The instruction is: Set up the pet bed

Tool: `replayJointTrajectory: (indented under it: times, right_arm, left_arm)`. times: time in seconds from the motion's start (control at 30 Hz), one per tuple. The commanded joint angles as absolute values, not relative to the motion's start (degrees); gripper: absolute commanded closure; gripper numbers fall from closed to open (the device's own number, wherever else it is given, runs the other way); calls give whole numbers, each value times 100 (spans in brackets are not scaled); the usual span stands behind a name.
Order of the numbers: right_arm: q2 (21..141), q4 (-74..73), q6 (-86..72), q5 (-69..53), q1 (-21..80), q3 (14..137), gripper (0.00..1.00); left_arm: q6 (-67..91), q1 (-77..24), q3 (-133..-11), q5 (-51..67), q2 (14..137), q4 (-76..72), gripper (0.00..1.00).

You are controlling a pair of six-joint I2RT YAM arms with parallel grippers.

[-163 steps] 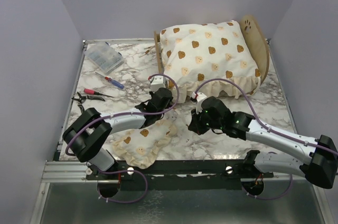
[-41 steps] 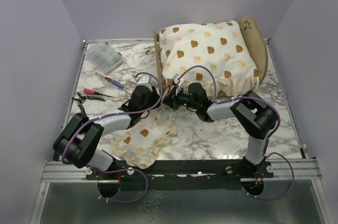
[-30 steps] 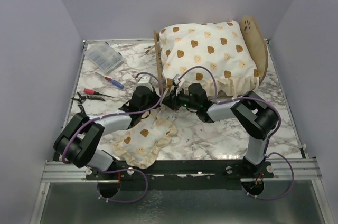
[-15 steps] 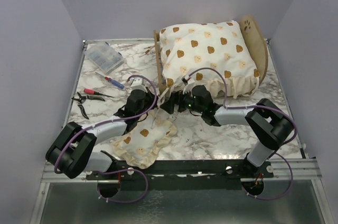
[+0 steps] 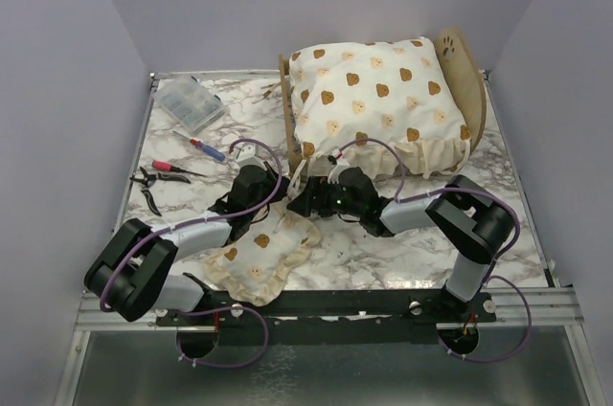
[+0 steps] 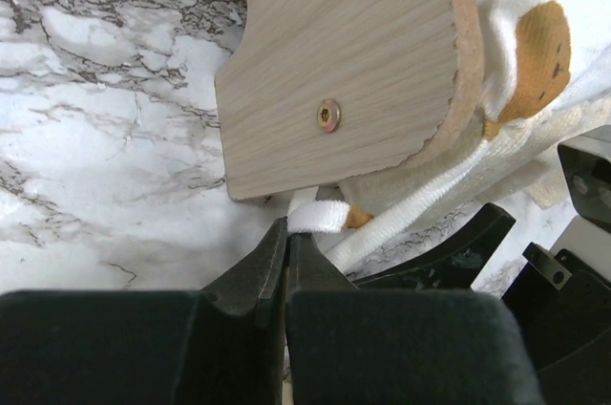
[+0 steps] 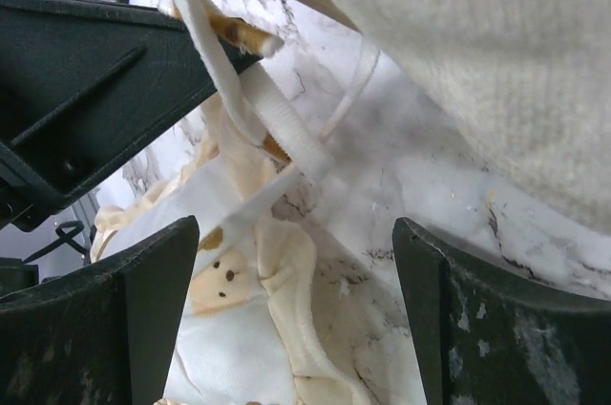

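Note:
The pet bed's plywood footboard [image 5: 286, 104] [image 6: 344, 71] and rounded headboard [image 5: 461, 59] stand at the back right, and the big bear-print cushion [image 5: 374, 95] fills the frame. My left gripper [image 5: 276, 179] [image 6: 286, 228] is at the footboard's near corner, shut on a white fabric tie [image 6: 321, 218] that hangs from the cushion. My right gripper [image 5: 305, 197] [image 7: 296, 314] is close beside it, facing it, open, with nothing between its fingers. White ties [image 7: 286, 142] dangle in front of it. The small bear-print pillow [image 5: 259, 255] [image 7: 224, 329] lies on the table below both grippers.
A clear plastic parts box [image 5: 190, 102] sits at the back left. A red-and-blue screwdriver [image 5: 204, 148], a red-handled tool [image 5: 168, 166] and pliers [image 5: 151, 181] lie along the left side. Walls close in the table on three sides.
My right gripper has opened wide and moved down, to the left and toward the back. The left gripper has stayed shut on the tie, shifting slightly.

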State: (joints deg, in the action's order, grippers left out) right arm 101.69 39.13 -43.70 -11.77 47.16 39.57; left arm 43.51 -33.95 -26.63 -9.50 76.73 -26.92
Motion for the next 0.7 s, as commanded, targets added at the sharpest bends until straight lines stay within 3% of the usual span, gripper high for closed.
replayJointTrajectory:
  times: [0.0, 0.1, 0.27, 0.37, 0.67]
  right_arm:
    - [10269, 4297, -4590, -889, 4827, 3773, 14]
    - [10287, 4287, -4644, -820, 4867, 3821, 17]
    - [10457, 4452, -4806, -994, 4899, 3927, 40]
    - [10510, 4484, -4878, -1003, 4936, 3958, 47]
    - [10629, 4622, -5051, -995, 5018, 4137, 55]
  left_arm:
    - [4636, -3469, -2539, -1031, 7577, -2707, 100]
    - [4674, -3472, -2563, -1036, 7574, -2707, 100]
    - [4736, -3489, -2590, -1028, 7595, -2707, 100]
    - [4746, -3504, -2580, -1043, 7585, -2707, 100]
    - [4764, -3542, -2566, -1098, 7566, -2707, 100]
